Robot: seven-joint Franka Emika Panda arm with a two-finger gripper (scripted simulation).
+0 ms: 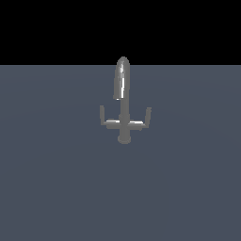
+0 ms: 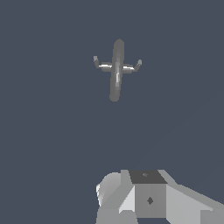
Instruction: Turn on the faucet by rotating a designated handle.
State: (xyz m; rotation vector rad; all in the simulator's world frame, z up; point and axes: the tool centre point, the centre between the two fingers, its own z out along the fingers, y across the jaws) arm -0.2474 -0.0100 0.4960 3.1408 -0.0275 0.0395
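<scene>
You see a flat blue-grey floor [image 1: 52, 188] filling the lower part of the exterior view, with black above its far edge. The faucet [image 1: 123, 101] stands alone on it, near the middle of its width and toward the far edge. Its glossy arched spout [image 1: 122, 77] rises over a thin column [image 1: 124, 117] that ends in a round base [image 1: 124, 139].

Two L-shaped arms branch from the column, each with an upturned tip. The handle [image 1: 104, 120] is the one on the exterior view's left; the mirrored arm [image 1: 143, 120] is on the exterior view's right. Nothing touches either.

In the wrist view you look down on the faucet [image 2: 116, 70] from well apart, with the handle [image 2: 99, 64] showing as a short stub. Only the pale grey body of the gripper [image 2: 148, 199] shows at the frame's edge; its fingertips are out of sight, so you cannot tell whether they are spread or pressed together.
</scene>
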